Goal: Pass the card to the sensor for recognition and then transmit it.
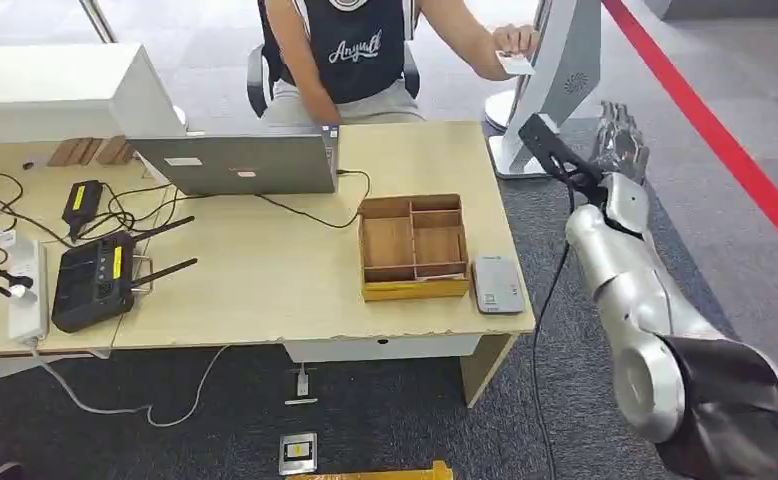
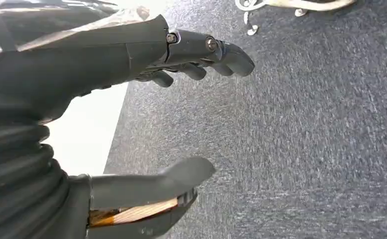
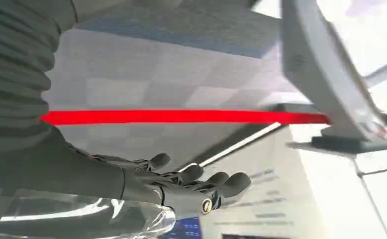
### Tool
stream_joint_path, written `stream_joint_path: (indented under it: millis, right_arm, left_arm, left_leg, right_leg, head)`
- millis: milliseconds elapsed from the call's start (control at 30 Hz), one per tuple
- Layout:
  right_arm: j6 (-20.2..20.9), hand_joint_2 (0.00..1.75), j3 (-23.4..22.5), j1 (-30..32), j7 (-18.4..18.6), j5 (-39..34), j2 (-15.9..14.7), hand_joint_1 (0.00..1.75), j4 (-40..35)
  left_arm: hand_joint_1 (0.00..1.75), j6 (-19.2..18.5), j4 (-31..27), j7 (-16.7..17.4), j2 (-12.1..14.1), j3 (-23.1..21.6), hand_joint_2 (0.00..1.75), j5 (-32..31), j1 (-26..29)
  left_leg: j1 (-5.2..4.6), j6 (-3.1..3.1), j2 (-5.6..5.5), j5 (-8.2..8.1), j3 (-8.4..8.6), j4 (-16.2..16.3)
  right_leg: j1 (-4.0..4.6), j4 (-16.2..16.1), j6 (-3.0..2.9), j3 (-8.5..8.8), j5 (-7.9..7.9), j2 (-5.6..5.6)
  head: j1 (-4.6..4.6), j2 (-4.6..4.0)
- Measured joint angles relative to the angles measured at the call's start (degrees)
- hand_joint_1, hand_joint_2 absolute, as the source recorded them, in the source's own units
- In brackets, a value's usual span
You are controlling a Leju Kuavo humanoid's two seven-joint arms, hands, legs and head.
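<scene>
A person seated behind the desk holds a small white card (image 1: pixel 514 64) in one hand, right beside a white upright stand (image 1: pixel 568 60). My right hand (image 1: pixel 620 140) is raised past the desk's right end, just below and right of that card, fingers stretched out and holding nothing. The right wrist view shows that hand (image 3: pixel 181 186) empty, with the stand (image 3: pixel 326 84) beyond it. A flat grey card reader (image 1: pixel 496 284) lies on the desk's front right corner. My left hand (image 2: pixel 132 64) hangs over grey carpet, thumb (image 2: pixel 171 174) and fingers apart, empty.
On the wooden desk (image 1: pixel 265 290) are a compartmented wooden tray (image 1: pixel 412 247), a laptop (image 1: pixel 235 160), a black router (image 1: pixel 95 280), a power strip and cables. A red line (image 1: pixel 725 140) crosses the carpet on the right. A cable hangs from my right forearm.
</scene>
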Motion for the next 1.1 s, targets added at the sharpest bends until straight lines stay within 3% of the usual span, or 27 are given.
stream_joint_path:
  millis: [133,333,833,1100]
  right_arm:
    - [0.0,1.75,5.4,-1.5,-3.0,-7.3,2.6,0.00,-2.8]
    - [-1.2,1.75,13.7,-1.5,-5.4,-11.9,5.1,0.00,-6.0]
    - [-0.8,1.75,33.4,0.3,-2.2,-13.2,5.9,0.00,-9.0]
    - [-0.9,1.75,36.6,0.6,-1.5,-13.8,6.1,0.00,-9.0]
  left_arm:
    - [0.00,0.1,0.0,0.2,0.0,0.0,1.75,0.0,0.0]
    - [0.00,-0.1,0.0,-1.3,0.0,0.0,1.75,-0.1,0.0]
    - [0.00,-1.2,0.0,-3.3,0.4,-2.3,1.75,-0.1,0.2]
    - [0.00,-1.2,0.0,-3.7,0.4,-2.7,1.75,-0.1,0.3]
  left_leg:
    - [0.01,0.00,0.02,0.00,0.04,0.0]
    - [0.05,-0.04,-0.02,0.02,0.00,0.0]
    - [0.06,-0.04,0.00,0.01,0.03,0.0]
    - [0.06,-0.04,0.00,0.01,0.02,0.0]
  right_leg:
    - [0.01,0.0,0.00,0.00,0.00,0.01]
    - [0.04,0.0,-0.01,0.00,-0.01,-0.01]
    - [0.06,0.0,-0.02,-0.02,-0.01,0.01]
    - [0.05,0.0,-0.03,-0.02,-0.01,0.01]
  head:
    - [0.00,0.00]
    - [0.00,0.00]
    - [0.00,0.00]
    - [0.00,0.00]
